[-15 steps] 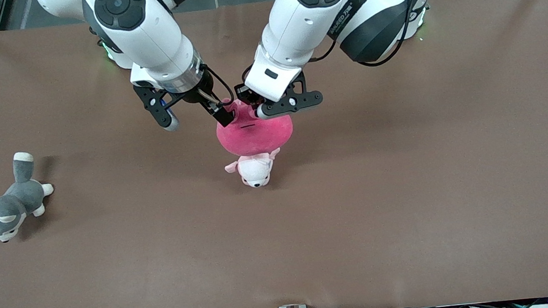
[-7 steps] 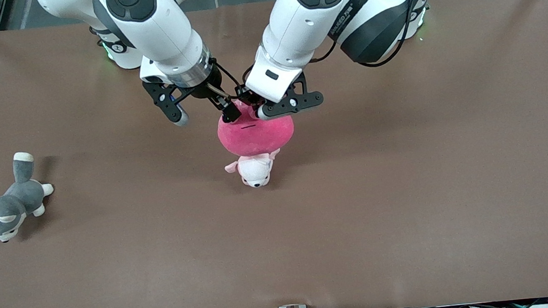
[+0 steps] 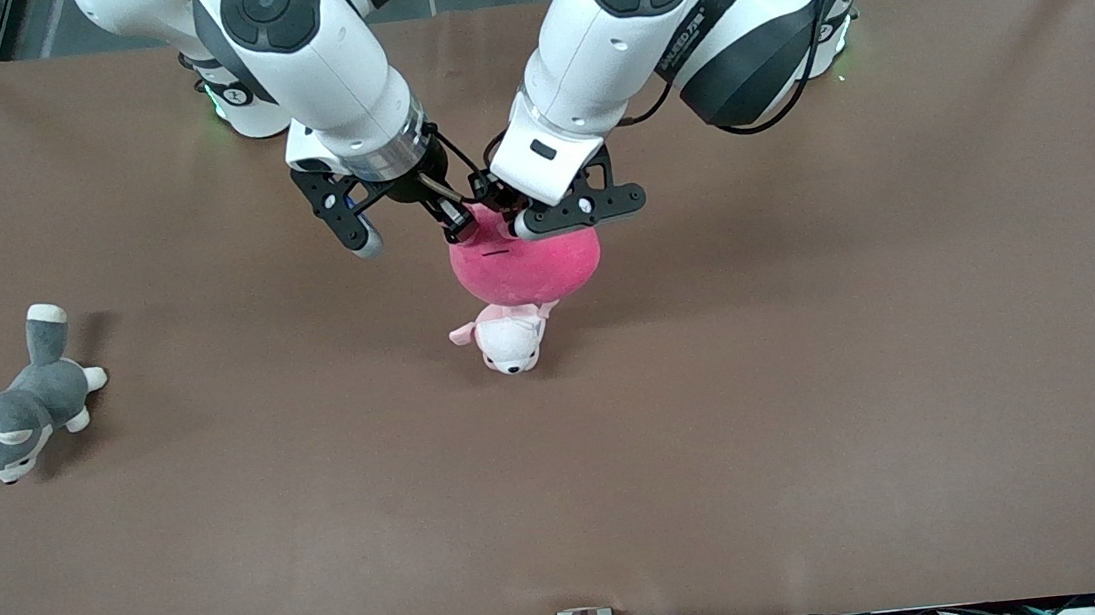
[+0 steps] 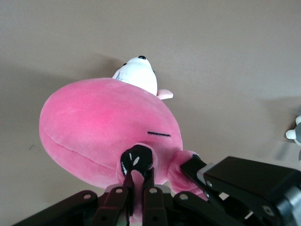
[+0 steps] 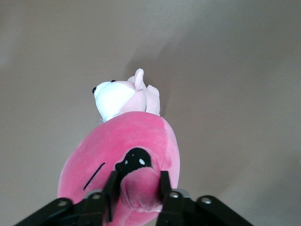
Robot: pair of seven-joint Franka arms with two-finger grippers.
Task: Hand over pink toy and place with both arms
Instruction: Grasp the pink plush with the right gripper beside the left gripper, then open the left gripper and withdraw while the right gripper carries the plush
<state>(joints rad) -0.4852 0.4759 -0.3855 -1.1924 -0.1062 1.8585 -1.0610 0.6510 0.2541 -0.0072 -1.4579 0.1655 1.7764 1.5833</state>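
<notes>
The pink toy [image 3: 524,268] hangs in the air over the middle of the table [image 3: 815,372], just above a small puppy plush. My left gripper [image 3: 501,222] is shut on a thin fold of the toy beside one black eye; the left wrist view shows the gripper [image 4: 139,178] and the toy [image 4: 103,122]. My right gripper [image 3: 457,224] comes in from the right arm's end. In the right wrist view the gripper [image 5: 138,187] has its fingers on both sides of a protruding lump of the toy [image 5: 136,136].
A pale pink-and-white puppy plush [image 3: 508,339] lies on the table under the toy, nearer to the front camera. A grey-and-white husky plush [image 3: 11,419] lies at the right arm's end of the table.
The right gripper has moved in to the toy and is now closing on its lump. The toy has shifted a little toward the left arm's end. The left gripper has kept its hold.
</notes>
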